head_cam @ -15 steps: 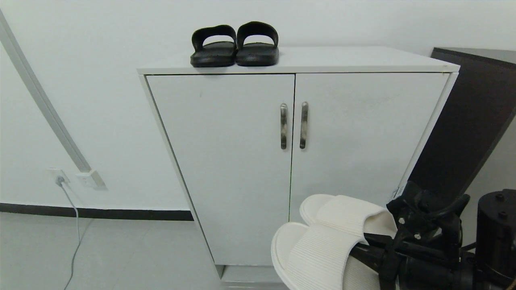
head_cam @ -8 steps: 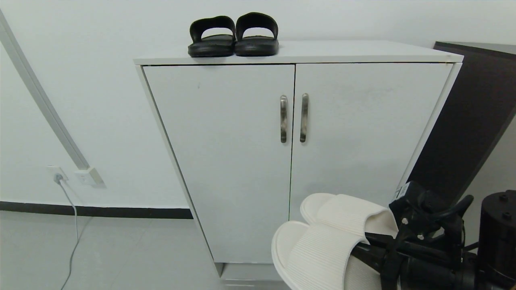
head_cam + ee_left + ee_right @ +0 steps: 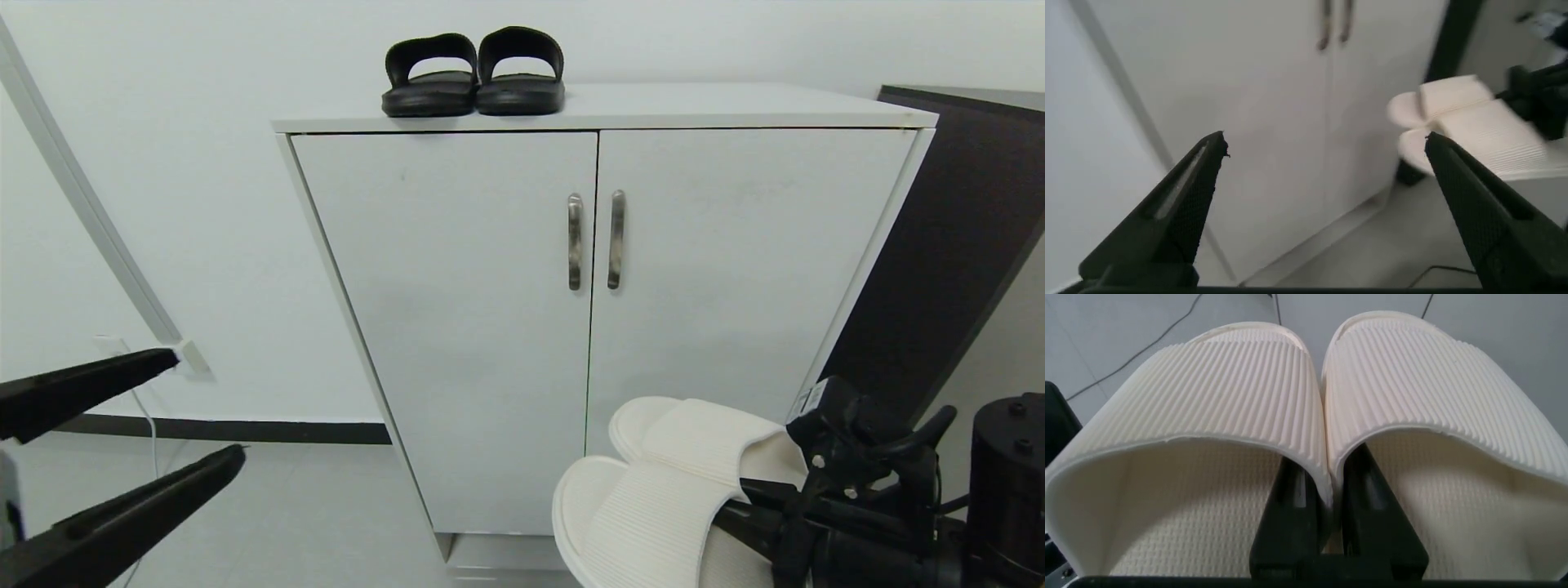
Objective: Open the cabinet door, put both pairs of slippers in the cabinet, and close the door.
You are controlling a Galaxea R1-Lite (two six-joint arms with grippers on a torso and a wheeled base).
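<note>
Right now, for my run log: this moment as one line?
cabinet: doors shut | black slippers: on its top | right gripper: shut on white slippers, low before cabinet | left gripper: open, empty, left of cabinet

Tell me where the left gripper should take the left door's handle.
Take the left handle mid-bar, straight from the front, with the open left gripper turned so its fingers straddle the upright bar. The right handle stands close beside it, so one finger must enter that narrow gap.
</note>
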